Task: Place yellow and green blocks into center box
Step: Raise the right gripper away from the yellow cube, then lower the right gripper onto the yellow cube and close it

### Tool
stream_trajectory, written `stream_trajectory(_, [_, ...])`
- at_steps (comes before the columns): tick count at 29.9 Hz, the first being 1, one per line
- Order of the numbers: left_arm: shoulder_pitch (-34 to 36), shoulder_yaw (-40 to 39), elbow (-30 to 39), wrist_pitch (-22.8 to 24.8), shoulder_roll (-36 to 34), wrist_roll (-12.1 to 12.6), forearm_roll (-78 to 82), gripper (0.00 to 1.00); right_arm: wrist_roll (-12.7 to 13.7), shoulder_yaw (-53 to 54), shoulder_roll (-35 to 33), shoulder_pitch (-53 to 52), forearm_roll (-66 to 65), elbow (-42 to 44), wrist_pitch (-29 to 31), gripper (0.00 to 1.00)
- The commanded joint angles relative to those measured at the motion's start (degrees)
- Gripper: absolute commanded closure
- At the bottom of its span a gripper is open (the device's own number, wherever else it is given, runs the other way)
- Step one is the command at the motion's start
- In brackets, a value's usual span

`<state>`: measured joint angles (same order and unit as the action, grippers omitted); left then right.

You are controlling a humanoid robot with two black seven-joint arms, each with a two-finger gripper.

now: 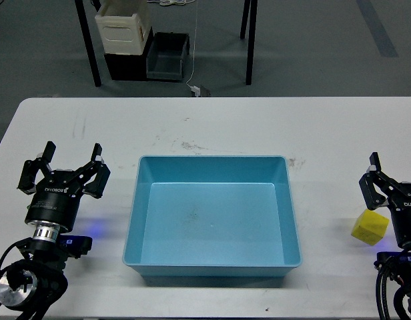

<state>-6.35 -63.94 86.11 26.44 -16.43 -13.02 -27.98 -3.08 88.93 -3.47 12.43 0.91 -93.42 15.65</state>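
The yellow block (370,228) lies on the white desk (212,127) well to the right of the blue box (213,267), just beside the right claw (377,179) and slightly tilted, one corner toward the camera. No green block shows anywhere in view, and the box holds nothing yet. The block looks like a small matte cube with flat faces and softly rounded edges, probably light and stiff enough to take a firm pinch without crushing; its dull surface should not be slippery. The best hold is across two opposite flat faces, near the middle, with the wrist turned to match the cube's skew so the fingers do not close on corners and twist it out. The left claw (71,160) hovers over the desk left of the box with its fingers spread wide, holding nothing. The right claw is partly cut by the frame edge; its fingers stand open.
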Motion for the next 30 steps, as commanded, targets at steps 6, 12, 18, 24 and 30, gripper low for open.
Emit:
stream_trajectory(6, [-0.07, -0.31, -0.24, -0.16, 0.08, -0.16, 0.12, 0.00, -2.02, 4.32, -13.91, -10.05, -52.45, -0.79, -0.53, 0.00])
stream_trajectory(12, [-0.07, -0.40, -0.24, -0.34, 0.08, -0.25, -0.05, 0.00, -2.02, -2.08, -27.18, -18.49, -73.57, -0.09, -7.46, 0.02])
stream_trajectory(18, [-0.07, -0.40, -0.42, -0.60, 0.08, -2.18, -0.05, 0.00, -13.05, -17.36, -48.43, -26.13, -90.97, 3.33, -6.16, 0.00])
stream_trajectory(24, [-0.07, -0.40, -0.59, -0.60, 0.08, -2.18, -0.05, 0.00, -24.92, -38.88, -61.55, -41.14, -96.88, 4.83, 1.99, 0.00])
stream_trajectory(30, [-0.07, -0.40, -1.12, -0.60, 0.17, -2.27, -0.05, 0.00, -24.92, -59.98, -62.80, -59.43, -111.89, 4.74, 11.07, 0.00])
